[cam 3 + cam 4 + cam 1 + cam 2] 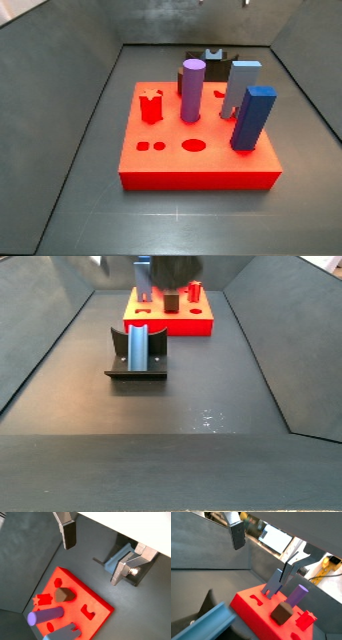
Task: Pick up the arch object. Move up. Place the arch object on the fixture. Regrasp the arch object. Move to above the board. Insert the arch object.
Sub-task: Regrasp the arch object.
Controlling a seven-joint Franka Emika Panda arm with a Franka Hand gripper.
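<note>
The arch object (pixel 139 348), a short grey-blue block, rests in the notch of the black fixture (pixel 134 376), leaning up against its back. It also shows in both wrist views (pixel 118 558) (pixel 206 625). My gripper (pixel 92 564) is open and empty, high above the floor, with both fingers (pixel 67 534) well clear of the arch object. The red board (pixel 201 165) stands beyond the fixture. In a side view the gripper (pixel 167 271) is blurred near the upper edge.
The board carries a purple cylinder (pixel 193 88), a tall grey-blue block (pixel 242 88), a dark-blue tall block (pixel 253 118) and a red star piece (pixel 151 106). Grey walls enclose the floor (pixel 201 396) on all sides.
</note>
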